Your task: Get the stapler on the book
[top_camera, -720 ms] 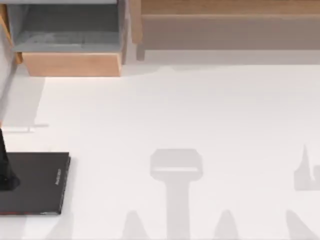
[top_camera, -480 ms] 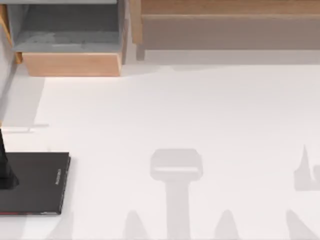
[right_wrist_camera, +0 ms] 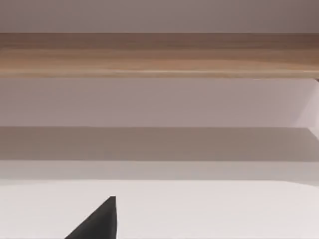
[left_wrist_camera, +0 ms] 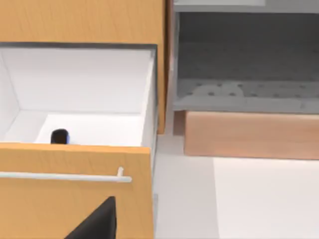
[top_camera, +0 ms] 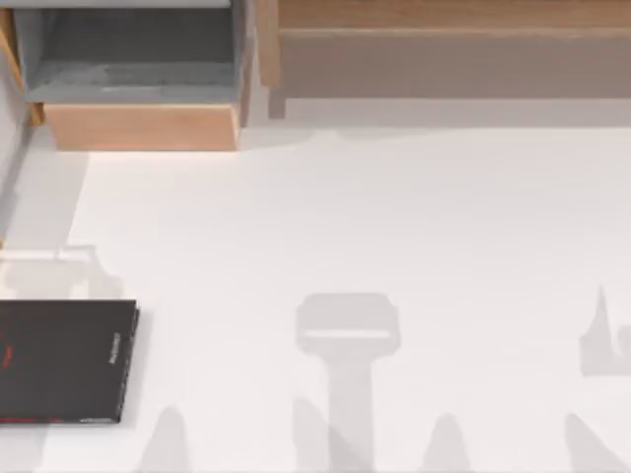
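Down in the open drawer (left_wrist_camera: 79, 124) sat the stapler (left_wrist_camera: 60, 136), small, hard, probably light; grip its long sides. Jaws: cannot tell.

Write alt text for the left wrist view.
An open wooden drawer with a white interior holds a small dark and blue object, probably the stapler, near its front wall. A black fingertip of the left gripper shows beneath the drawer's metal handle.

Open drawer (left_wrist_camera: 75, 99) leaves room above the stapler (left_wrist_camera: 59, 136) (front panel blocks low access).
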Action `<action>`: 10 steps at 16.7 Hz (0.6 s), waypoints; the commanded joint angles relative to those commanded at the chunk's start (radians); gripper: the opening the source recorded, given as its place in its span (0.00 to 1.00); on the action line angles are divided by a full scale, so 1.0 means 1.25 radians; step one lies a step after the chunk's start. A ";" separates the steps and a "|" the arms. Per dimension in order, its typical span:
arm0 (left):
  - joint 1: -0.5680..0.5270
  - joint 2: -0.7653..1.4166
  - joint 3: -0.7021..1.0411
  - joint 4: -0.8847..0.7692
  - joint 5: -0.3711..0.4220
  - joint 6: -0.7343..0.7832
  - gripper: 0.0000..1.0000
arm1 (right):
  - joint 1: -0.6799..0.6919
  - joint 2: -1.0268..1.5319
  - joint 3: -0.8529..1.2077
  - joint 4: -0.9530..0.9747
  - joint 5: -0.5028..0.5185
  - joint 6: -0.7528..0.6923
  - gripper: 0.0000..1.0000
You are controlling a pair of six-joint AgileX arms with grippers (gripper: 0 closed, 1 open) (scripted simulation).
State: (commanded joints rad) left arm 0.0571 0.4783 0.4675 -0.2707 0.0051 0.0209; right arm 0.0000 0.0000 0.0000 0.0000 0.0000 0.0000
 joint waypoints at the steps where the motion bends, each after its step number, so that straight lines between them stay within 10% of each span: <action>1: 0.005 0.061 0.061 -0.029 0.001 0.003 1.00 | 0.000 0.000 0.000 0.000 0.000 0.000 1.00; 10: 0.064 0.518 0.519 -0.275 0.002 0.020 1.00 | 0.000 0.000 0.000 0.000 0.000 0.000 1.00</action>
State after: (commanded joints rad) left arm 0.1372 1.1261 1.1161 -0.6144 0.0071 0.0463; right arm 0.0000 0.0000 0.0000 0.0000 0.0000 0.0000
